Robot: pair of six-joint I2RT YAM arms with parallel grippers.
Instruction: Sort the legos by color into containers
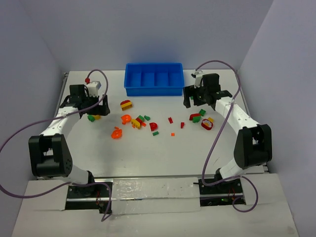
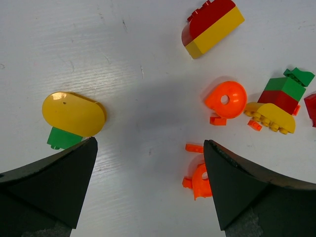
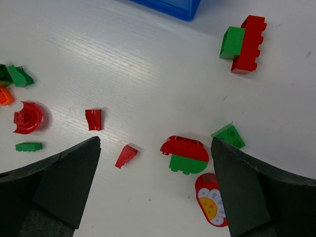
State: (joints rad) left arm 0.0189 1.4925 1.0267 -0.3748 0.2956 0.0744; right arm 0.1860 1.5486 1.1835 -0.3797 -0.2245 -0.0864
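White tabletop | legos loose, scattered on near side of blue tray, its compartments look empty | pcs prob light, stiff, slick, may skid; pinch across flat sides, not curves | L jaws apart, empty | R jaws apart, empty

The blue tray sits at twelve o'clock on the white surface, its four compartments side by side. The legos lie scattered across the middle, from nine to three o'clock. My left gripper hangs at ten o'clock near a yellow-and-green piece, and my right gripper at two o'clock.
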